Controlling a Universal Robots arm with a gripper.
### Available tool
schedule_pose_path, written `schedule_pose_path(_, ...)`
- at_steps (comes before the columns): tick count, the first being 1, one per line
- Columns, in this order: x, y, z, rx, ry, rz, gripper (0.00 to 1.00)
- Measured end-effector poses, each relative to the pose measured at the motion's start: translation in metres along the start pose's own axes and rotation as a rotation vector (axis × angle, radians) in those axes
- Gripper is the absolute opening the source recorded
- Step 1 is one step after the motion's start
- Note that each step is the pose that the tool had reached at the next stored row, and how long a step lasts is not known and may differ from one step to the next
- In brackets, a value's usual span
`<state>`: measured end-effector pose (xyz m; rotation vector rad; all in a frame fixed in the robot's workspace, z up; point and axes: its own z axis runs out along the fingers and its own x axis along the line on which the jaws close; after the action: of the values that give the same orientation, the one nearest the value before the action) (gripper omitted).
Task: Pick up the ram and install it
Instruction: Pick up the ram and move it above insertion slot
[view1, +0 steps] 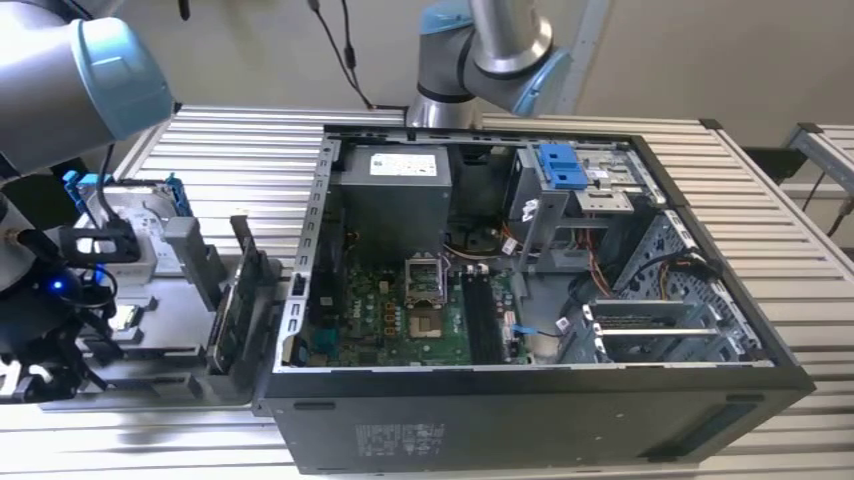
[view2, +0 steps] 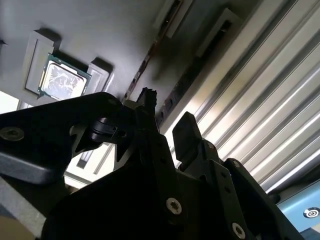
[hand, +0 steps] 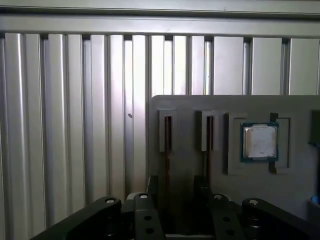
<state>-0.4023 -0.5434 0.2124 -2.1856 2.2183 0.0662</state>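
Two thin dark sticks stand edge-on in narrow slots of a grey parts tray (hand: 190, 105). The ram (hand: 167, 137) is the one lying between my finger lines, with a second stick (hand: 209, 135) beside it. In the second wrist view the ram (view2: 145, 62) runs as a thin line just beyond my fingertips. My gripper (hand: 177, 187) (view2: 167, 117) hovers open over it, with nothing between the fingers (view2: 187, 130). In the exterior view my wrist (view1: 47, 300) hangs low over the tray at the exterior view's left.
A processor chip (hand: 259, 141) sits in a tray pocket beside the slots. The tray (view1: 160, 330) also carries a blue-framed hard drive (view1: 127, 215) and upright dark cards (view1: 240, 290). The open computer case (view1: 534, 300) shows its green motherboard with black memory slots (view1: 477, 310). Ribbed metal tabletop (hand: 60, 125) surrounds everything.
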Motion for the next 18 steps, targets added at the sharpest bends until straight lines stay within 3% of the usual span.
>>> schedule_pose_path(4,0.0009,0.0008,0.0062,0.0020,0.0001,0.000,0.42)
schedule_pose_path(9,0.0014,0.0019,0.0148,0.0109,-0.0001,-0.001,0.42)
schedule_pose_path(18,0.0035,0.0040,0.0214,0.0137,0.0000,-0.004,0.42)
